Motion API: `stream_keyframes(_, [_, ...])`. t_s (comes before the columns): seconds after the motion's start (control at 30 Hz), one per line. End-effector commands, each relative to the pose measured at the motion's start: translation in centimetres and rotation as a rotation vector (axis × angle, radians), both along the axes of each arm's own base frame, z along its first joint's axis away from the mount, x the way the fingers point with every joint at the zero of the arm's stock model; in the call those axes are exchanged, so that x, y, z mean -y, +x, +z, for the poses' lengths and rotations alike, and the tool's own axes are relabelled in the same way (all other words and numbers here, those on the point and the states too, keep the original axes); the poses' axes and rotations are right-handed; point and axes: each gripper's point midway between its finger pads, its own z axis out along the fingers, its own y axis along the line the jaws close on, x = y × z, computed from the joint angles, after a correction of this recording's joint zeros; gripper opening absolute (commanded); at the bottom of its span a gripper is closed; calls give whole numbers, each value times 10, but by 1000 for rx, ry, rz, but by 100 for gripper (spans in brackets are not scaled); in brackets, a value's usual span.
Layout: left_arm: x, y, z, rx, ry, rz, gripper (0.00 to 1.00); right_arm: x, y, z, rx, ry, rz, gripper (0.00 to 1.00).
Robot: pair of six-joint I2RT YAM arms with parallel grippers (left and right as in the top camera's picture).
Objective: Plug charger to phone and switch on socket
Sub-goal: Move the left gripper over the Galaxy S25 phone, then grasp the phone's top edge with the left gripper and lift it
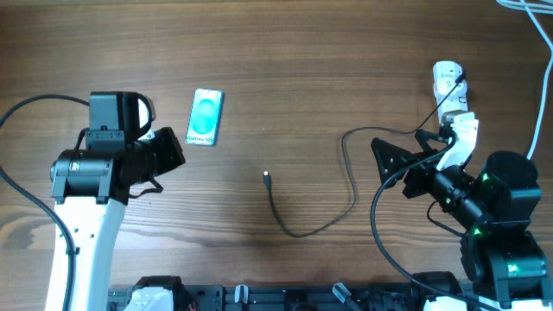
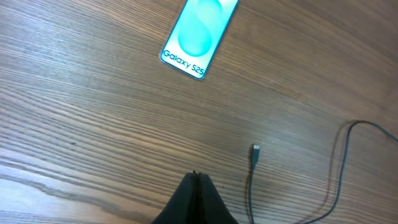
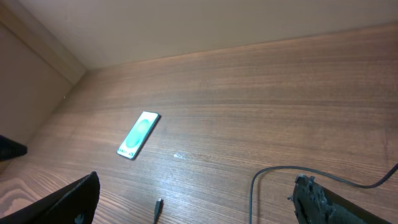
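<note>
The phone (image 1: 206,117) lies flat left of centre with its turquoise screen up; it also shows in the left wrist view (image 2: 199,34) and the right wrist view (image 3: 138,135). The charger's black cable (image 1: 302,231) loops across the middle, and its connector tip (image 1: 267,179) lies loose on the table, apart from the phone. The tip shows in the left wrist view (image 2: 255,151) too. The cable runs right to the white socket (image 1: 448,82), where a black plug sits. My left gripper (image 2: 196,179) is shut and empty, below the phone. My right gripper (image 3: 196,205) is open and empty beside the socket.
A thicker white cable (image 1: 537,39) runs down the far right edge of the wooden table (image 1: 346,52). A back wall and a side panel (image 3: 37,81) show in the right wrist view. The lower part of the socket is hidden behind my right arm.
</note>
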Motion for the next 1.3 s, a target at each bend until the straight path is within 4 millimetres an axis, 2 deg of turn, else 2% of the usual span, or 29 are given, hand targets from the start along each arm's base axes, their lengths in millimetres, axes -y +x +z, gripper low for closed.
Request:
stream_keyframes(0.0, [-8, 7, 4, 21, 37, 16, 81, -9, -4, 17, 38, 34, 47, 100])
stream_keyframes(0.03, [-7, 9, 2, 16, 37, 16, 98, -12, -5, 19, 48, 41, 64, 100])
stream_keyframes(0.07, [-7, 11, -1, 8, 37, 16, 100, -12, -5, 20, 51, 43, 67, 99])
stream_keyframes(0.17, [-7, 21, -19, -49, 39, 14, 100, -12, -7, 15, 26, 41, 66, 96])
stream_keyframes(0.33, [-7, 44, -51, -112, 39, 13, 100, -11, -10, -1, -47, 38, 61, 100])
stream_keyframes(0.47, [-6, 77, -64, -58, 39, 13, 100, -12, 2, -18, -143, 71, 40, 100])
stream_keyframes(0.57, [-4, 100, -75, -20, 52, -19, 99, -13, 14, -42, -270, 114, 13, 100])
stream_keyframes(0.7, [9, 130, -94, 34, 88, -121, 99, -14, 29, -80, -464, 182, -52, 100])
stream_keyframes(0.73, [14, 136, -104, 33, 87, -133, 100, -14, 32, -101, -573, 212, -90, 100])
stream_keyframes(0.83, [24, 137, -130, -15, 114, -206, 100, -14, 31, -137, -741, 227, -135, 100])
stream_keyframes(1.0, [25, 145, -157, -42, 122, -209, 100, -15, 32, -172, -879, 226, -167, 100])
stream_keyframes(1.13, [25, 143, -164, -61, 122, -209, 100, -14, 31, -185, -930, 223, -186, 100])
stream_keyframes(1.27, [25, 142, -168, -71, 122, -211, 100, -14, 40, -183, -892, 228, -181, 100])
